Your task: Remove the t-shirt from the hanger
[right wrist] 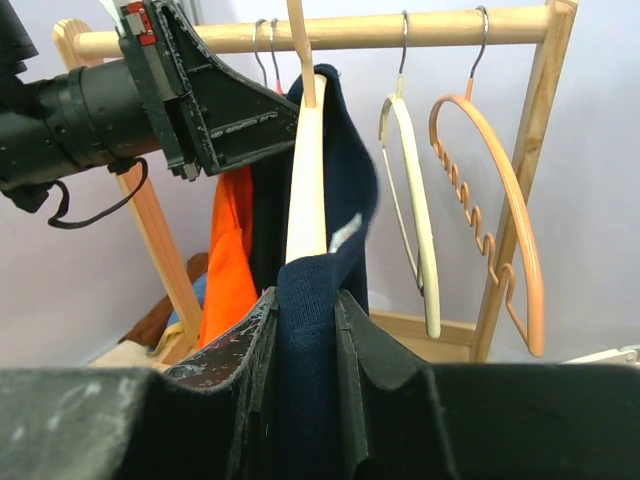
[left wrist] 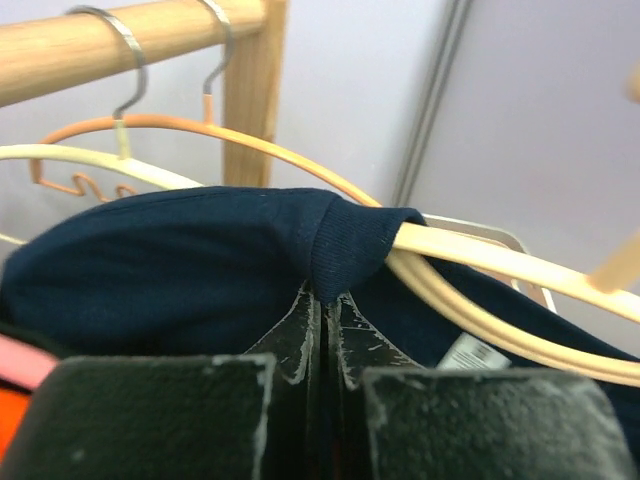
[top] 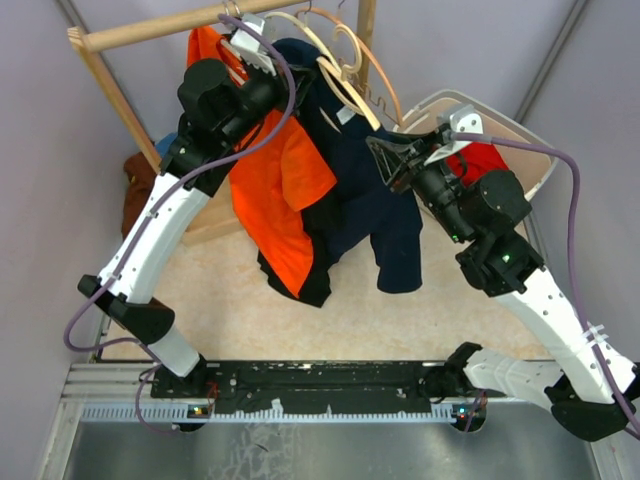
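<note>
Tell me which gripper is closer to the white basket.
Right. The right gripper pinches the navy t-shirt just beside the basket; the left gripper pinches its collar up by the rail, farther away.

So the tee is plain dark navy, its hanger pale cream, and the other shirt bright solid orange. The spare hanger is peachy orange, the rail light natural wood, walls a flat greyish lilac.

Fig.: L arm raised, reaching fwd & up; L gripper jaws pressed together; R arm bent inward; R gripper jaws narrowly apart, clamping.
</note>
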### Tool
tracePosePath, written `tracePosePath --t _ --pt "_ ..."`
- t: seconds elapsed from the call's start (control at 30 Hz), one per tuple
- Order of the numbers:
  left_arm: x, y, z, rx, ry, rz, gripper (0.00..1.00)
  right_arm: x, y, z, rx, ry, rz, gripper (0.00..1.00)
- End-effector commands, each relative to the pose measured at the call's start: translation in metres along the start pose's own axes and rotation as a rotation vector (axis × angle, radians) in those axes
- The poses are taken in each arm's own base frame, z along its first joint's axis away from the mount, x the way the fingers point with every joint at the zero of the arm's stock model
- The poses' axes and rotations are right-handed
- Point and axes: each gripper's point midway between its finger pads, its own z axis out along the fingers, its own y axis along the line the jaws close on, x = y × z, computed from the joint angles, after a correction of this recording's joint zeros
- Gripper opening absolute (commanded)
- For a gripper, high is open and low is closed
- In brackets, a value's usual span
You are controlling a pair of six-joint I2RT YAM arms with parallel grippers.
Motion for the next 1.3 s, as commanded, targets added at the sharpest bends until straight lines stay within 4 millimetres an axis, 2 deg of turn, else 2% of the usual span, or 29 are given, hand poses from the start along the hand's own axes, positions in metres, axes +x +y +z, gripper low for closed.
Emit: tracePosePath --t 0.0,0.07,0.23,0.33,0.4,0.43,0.47,0.53,0.57,0.6,0.67,0.8,0.97,1.13,1.27 --pt "-0.024 -0.059 -0.015 0.204 -0.032 0.013 0.00 -0.040 0.001 0.006 0.008 -0.148 0.012 0.00" --pt "-0.018 -0.076 -0.017 0.254 -0.007 0.025 0.00 -0.039 0.000 0.009 0.015 -0.150 0.013 0.00" --pt "-0.009 -0.098 -0.029 0.324 0.035 0.030 0.00 -0.032 -0.004 0.017 0.039 -0.142 0.003 0.00" --pt "-0.008 -0.101 -0.034 0.336 0.038 0.032 0.00 -0.030 -0.005 0.020 0.045 -0.137 0.003 0.00" --pt "-0.008 -0.096 -0.035 0.308 0.042 0.044 0.00 -0.029 -0.006 0.020 0.051 -0.135 0.003 0.00" --pt "-0.009 -0.091 -0.035 0.280 0.045 0.049 0.04 -0.028 -0.007 0.020 0.055 -0.134 0.003 0.00" --pt "-0.009 -0.086 -0.036 0.253 0.047 0.057 0.16 -0.028 -0.008 0.020 0.062 -0.133 0.003 0.00" --pt "-0.013 -0.077 -0.038 0.205 0.040 0.070 0.52 -0.027 -0.011 0.019 0.077 -0.130 0.000 0.00" --pt "-0.017 -0.071 -0.039 0.172 0.032 0.075 0.65 -0.026 -0.012 0.019 0.084 -0.128 -0.004 0.00" --pt "-0.020 -0.068 -0.041 0.155 0.023 0.081 0.75 -0.025 -0.013 0.019 0.088 -0.125 -0.008 0.00" --pt "-0.030 -0.064 -0.045 0.126 -0.003 0.090 0.80 -0.025 -0.014 0.018 0.094 -0.122 -0.015 0.00" --pt "-0.048 -0.066 -0.049 0.139 -0.085 0.115 0.82 -0.024 -0.013 0.019 0.085 -0.120 -0.018 0.00" --pt "-0.066 -0.081 -0.052 0.222 -0.212 0.142 0.80 -0.024 -0.011 0.020 0.072 -0.120 -0.017 0.00" --pt "-0.065 -0.094 -0.038 0.294 -0.204 0.150 0.79 -0.024 -0.008 0.020 0.059 -0.116 -0.015 0.00" --pt "-0.064 -0.097 -0.029 0.308 -0.217 0.153 0.80 -0.024 -0.007 0.020 0.052 -0.116 -0.012 0.00"
